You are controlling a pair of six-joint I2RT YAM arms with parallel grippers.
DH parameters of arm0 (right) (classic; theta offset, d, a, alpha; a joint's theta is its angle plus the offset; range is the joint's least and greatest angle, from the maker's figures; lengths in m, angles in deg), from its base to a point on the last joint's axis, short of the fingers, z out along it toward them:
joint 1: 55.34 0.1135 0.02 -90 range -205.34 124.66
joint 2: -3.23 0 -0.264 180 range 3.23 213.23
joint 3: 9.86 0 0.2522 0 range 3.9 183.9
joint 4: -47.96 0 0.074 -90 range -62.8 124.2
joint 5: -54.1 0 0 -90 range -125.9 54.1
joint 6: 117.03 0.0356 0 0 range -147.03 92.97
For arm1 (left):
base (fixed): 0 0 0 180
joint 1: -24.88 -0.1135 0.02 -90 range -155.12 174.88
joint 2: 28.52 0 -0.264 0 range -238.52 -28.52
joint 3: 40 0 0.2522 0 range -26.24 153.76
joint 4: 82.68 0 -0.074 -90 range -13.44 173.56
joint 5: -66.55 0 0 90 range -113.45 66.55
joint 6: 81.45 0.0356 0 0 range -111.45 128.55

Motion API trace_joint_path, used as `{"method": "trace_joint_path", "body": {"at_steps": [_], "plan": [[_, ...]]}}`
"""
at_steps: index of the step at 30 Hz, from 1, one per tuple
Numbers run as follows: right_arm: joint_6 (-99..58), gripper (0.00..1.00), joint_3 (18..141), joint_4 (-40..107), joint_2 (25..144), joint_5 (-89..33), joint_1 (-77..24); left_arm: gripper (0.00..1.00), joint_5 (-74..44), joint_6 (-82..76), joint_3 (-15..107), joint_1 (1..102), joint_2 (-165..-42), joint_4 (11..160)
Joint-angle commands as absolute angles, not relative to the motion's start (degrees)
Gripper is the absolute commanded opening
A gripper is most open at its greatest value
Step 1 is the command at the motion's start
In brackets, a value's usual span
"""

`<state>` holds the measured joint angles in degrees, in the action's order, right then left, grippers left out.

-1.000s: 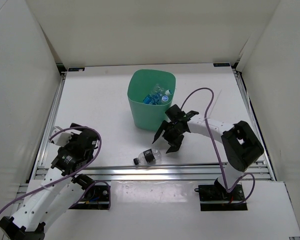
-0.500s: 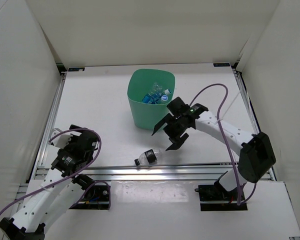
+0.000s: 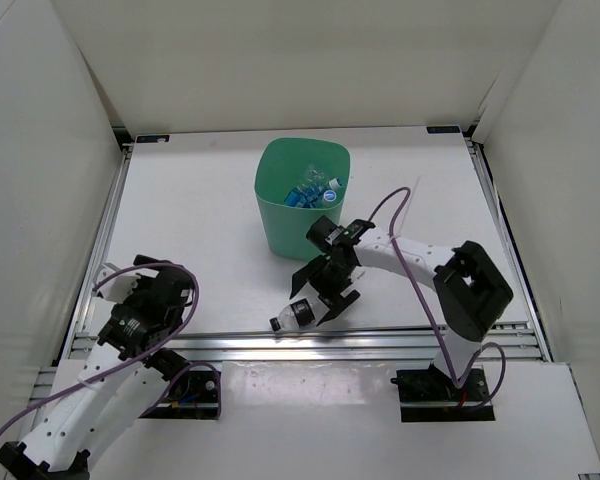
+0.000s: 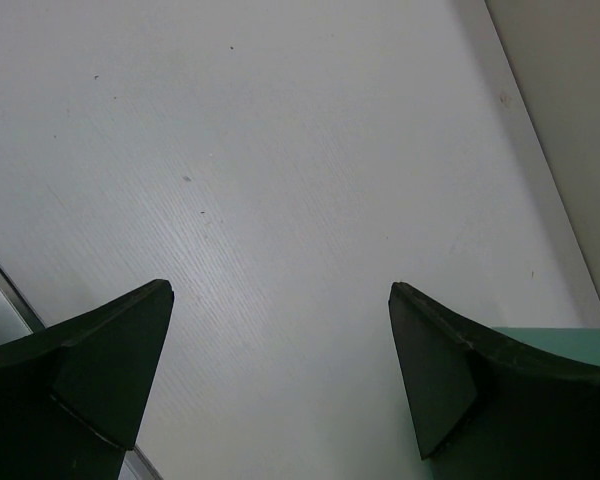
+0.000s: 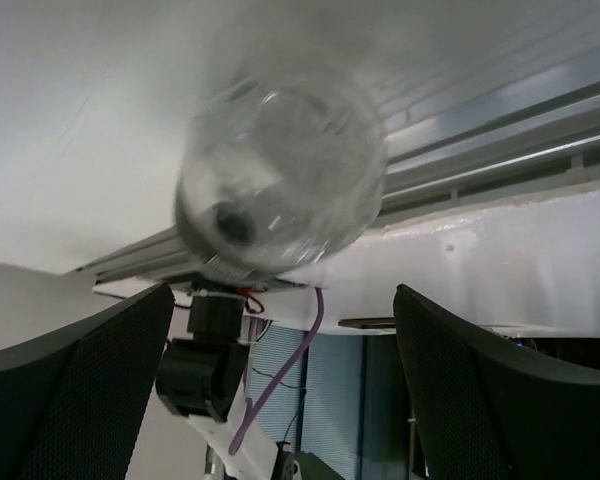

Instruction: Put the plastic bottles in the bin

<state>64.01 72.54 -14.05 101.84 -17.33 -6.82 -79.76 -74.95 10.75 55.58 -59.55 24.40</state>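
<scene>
On my feed I see a white table (image 3: 200, 220) boxed in by plain white panels: a back wall (image 3: 300, 60), a left wall (image 3: 40, 180) and a right wall (image 3: 570, 180). Metal rails (image 3: 310, 343) run along its near edge and both sides. The light is even and the shadows are soft.

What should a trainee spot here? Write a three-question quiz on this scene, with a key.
1. How many bottles lie on the table outside the bin?
2. True or false: the right tool stands open, and the lying bottle is not gripped.
3. The left tool is: A) open over bare table; B) reaching into the bin; C) shut on a bottle.
Key: 1 one; 2 true; 3 A.
</scene>
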Motion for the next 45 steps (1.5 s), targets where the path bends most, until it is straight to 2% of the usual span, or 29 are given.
{"method": "trace_joint_path", "body": {"at_steps": [1,4,8,10,19,22,24,28,31,35,38,39,42,45], "plan": [[65.69,0.93,70.78,-11.78,104.39,-14.81,-5.94,1.0,-81.46,-78.89,11.11,55.29,-57.8,19.93],[65.69,0.87,70.78,-10.55,106.41,-14.19,-4.63,1.0,-81.98,-80.12,11.64,55.29,-57.17,17.12],[66.22,0.86,71.48,-9.22,109.84,-14.19,-3.39,1.0,-83.12,-81.26,12.16,55.29,-54.37,13.16],[66.22,0.8,71.48,-7.73,111.07,-13.66,-2.86,1.0,-83.13,-81.27,12.69,55.29,-53.49,11.67],[66.14,0.31,67.97,-5.79,107.39,-13.13,-4.01,1.0,-82.6,-83.55,10.94,55.29,-49.44,9.37],[64.3,0.18,69.28,-8.94,104.67,-13.13,-5.14,1.0,-82.6,-84.08,10.93,55.29,-48.91,10.07],[63.24,0.17,73.05,-12.28,101.16,-13.13,-5.67,1.0,-82.6,-84.08,10.93,55.29,-49.53,10.78],[59.72,0.05,81.75,-19.84,92.73,-10.15,-8.92,1.0,-83.13,-82.77,10.93,55.29,-51.45,13.15],[59.72,0.02,90.16,-21.7,87.63,-12.32,-10.59,1.0,-83.74,-81.37,11.46,55.29,-52.69,14.82],[54.63,0.02,103.86,-21.62,87.08,-14.8,-15.25,1.0,-83.74,-80.31,11.46,55.29,-53.22,16.22],[44.98,0.02,113.81,-19.15,92.42,-17.61,-19.56,1.0,-83.74,-79.25,11.99,55.29,-54.27,17.29],[42.08,0.02,121.68,-19.15,94.36,-18.83,-21.04,1.0,-83.74,-79.25,12.51,55.29,-54.27,17.29],[31.01,0.08,128.43,-15.41,101.73,-24.55,-22.37,1.0,-83.74,-78.2,13.04,55.29,-55.86,17.81],[20.63,0.14,127.83,-12.91,104.3,-25.78,-22.99,1.0,-83.74,-76.09,13.57,55.29,-57.35,19.92]]}}
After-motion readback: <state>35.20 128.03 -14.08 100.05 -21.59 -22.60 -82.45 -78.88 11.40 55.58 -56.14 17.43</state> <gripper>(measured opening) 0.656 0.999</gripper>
